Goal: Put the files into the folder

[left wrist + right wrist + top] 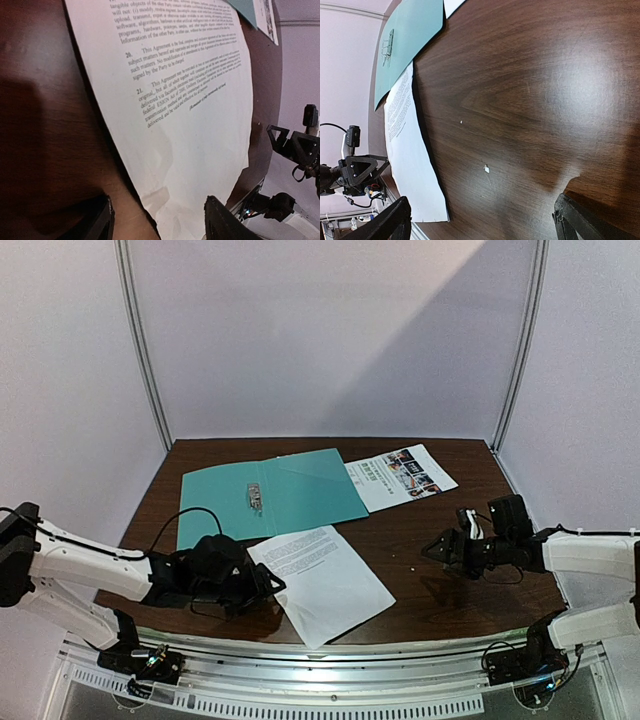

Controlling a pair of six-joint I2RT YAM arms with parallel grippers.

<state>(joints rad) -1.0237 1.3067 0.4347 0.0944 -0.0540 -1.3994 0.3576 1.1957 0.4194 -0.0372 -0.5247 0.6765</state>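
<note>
The teal-green folder lies open at the back left of the table, its metal clip along the spine. The photo sheet lies to its right, one edge under the folder. The plain text sheet lies at the front, its near corner past the table edge. My left gripper is open at that sheet's left edge, its jaws either side of the edge in the left wrist view. My right gripper is open and empty above bare table, right of the text sheet. The folder also shows in the right wrist view.
The dark wooden table ends at a metal rail along the near edge. White booth walls with metal posts close in the back and sides. Small white specks lie on the wood near my right gripper.
</note>
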